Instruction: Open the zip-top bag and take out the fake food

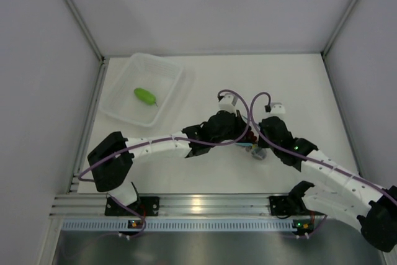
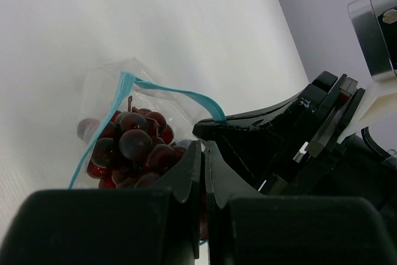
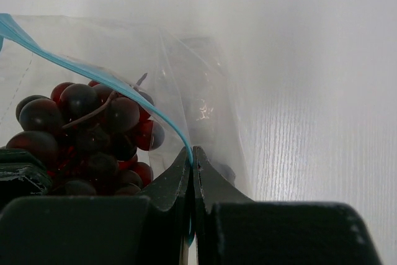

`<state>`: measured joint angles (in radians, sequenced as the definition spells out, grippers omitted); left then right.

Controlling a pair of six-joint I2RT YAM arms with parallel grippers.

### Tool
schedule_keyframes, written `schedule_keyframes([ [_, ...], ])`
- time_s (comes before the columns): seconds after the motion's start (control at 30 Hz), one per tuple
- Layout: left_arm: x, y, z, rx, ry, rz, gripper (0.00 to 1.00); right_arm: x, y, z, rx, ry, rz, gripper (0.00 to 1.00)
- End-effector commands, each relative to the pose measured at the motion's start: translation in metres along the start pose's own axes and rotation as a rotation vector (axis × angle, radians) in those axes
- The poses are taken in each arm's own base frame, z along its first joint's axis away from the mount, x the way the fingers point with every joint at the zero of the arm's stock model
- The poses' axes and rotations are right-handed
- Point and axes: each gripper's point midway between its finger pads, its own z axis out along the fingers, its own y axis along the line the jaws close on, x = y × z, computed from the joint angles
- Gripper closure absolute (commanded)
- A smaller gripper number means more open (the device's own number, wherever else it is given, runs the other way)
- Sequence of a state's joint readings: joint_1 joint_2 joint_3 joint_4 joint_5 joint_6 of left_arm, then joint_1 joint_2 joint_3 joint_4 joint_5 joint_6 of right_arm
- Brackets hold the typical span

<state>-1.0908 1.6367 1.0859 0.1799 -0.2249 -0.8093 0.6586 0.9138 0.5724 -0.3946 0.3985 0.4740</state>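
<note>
L gripper (image 2: 203, 148) is shut at the grapes in the mouth of the zip-top bag (image 2: 102, 88), R gripper is pinched tight on the blue zip strip (image 3: 93, 69), mouth gaping near mid-table (image 1: 217, 178). Inside the bag sits the grape bunch (image 2: 133, 147); the green piece (image 1: 145, 96) lies in the clear tub (image 1: 169, 97) at far left, well apart from the bag

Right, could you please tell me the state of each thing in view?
zip-top bag: mouth parted, held by the right claw.
grape bunch: inside the bag.
green piece: lying in the tub.
tub: upright, no lid.
left claw: shut at the grapes in the bag's mouth.
right claw: shut on the bag's rim.
</note>
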Motion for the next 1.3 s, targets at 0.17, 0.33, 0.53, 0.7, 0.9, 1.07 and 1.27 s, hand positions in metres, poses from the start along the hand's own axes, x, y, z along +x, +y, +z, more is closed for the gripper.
schedule_keyframes([
  [0.17, -0.045, -0.020, -0.013, 0.046, -0.158, -0.057, 1.00, -0.037, 0.022, -0.019, -0.098, -0.096, 0.048, 1.00],
  [0.33, -0.045, -0.010, -0.001, -0.001, -0.184, -0.091, 1.00, -0.047, 0.039, -0.034, -0.173, -0.117, 0.060, 1.00],
  [0.53, -0.041, -0.013, 0.010, -0.011, -0.199, -0.114, 1.00, -0.042, 0.048, -0.039, -0.205, -0.096, 0.040, 1.00],
  [0.7, -0.047, -0.012, 0.011, -0.024, -0.228, -0.138, 1.00, -0.033, 0.043, -0.036, -0.167, -0.092, 0.042, 1.00],
  [0.9, -0.058, -0.018, 0.006, -0.012, -0.256, -0.169, 1.00, -0.019, 0.036, -0.028, -0.111, -0.077, 0.022, 1.00],
  [1.07, -0.062, -0.030, 0.003, 0.028, -0.244, -0.190, 1.00, -0.012, 0.031, -0.021, -0.045, -0.067, -0.009, 1.00],
  [1.27, -0.073, -0.032, -0.009, 0.039, -0.268, -0.214, 1.00, -0.008, 0.019, -0.015, 0.023, -0.074, -0.020, 1.00],
])
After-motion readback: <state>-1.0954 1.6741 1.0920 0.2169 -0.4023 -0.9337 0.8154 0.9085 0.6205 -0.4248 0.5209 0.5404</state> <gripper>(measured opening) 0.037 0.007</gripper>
